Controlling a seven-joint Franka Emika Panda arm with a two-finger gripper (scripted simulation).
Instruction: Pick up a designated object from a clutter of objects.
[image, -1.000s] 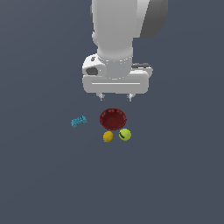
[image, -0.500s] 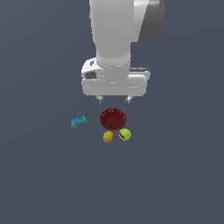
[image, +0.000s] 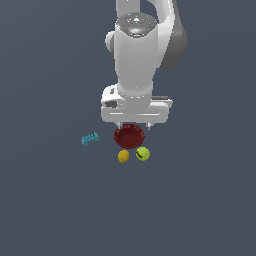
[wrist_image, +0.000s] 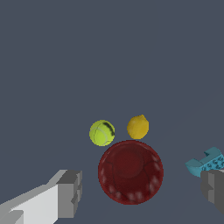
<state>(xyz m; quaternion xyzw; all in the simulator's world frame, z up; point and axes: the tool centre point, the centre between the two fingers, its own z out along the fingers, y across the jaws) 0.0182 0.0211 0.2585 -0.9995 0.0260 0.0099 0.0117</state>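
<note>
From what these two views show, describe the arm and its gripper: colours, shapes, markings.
The arm is glossy white with rounded, cylindrical links, a grey dome-shaped cap on top and a darker grey section behind. It ends in a wide, boxy white hand with small dark slots. The gripper has two blocky fingers, grey at the tips and white behind. No cables or printed markings are visible.

The hand (image: 134, 125) hangs above the dark red bowl (image: 129, 137), with the yellow-green ball (image: 143, 153) and orange-yellow ball (image: 123, 156) just beyond.
</note>
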